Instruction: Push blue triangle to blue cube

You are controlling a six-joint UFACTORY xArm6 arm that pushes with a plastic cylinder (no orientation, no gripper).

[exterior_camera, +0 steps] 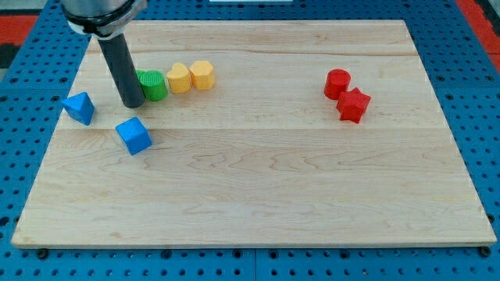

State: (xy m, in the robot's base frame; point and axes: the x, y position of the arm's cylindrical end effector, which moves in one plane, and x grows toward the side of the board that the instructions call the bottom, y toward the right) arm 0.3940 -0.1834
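Note:
The blue triangle (79, 107) lies near the board's left edge. The blue cube (134, 135) sits to its lower right, a short gap apart. My tip (133, 104) rests on the board between and above them, to the right of the triangle and just above the cube, touching neither. The dark rod rises from the tip toward the view's top left.
A green block (154, 85) stands right beside the rod, partly hidden by it. Two yellow blocks (180, 78) (202, 75) line up to its right. A red cylinder (337, 83) and a red star-like block (353, 104) sit at the right. The wooden board (266, 179) lies on a blue pegboard.

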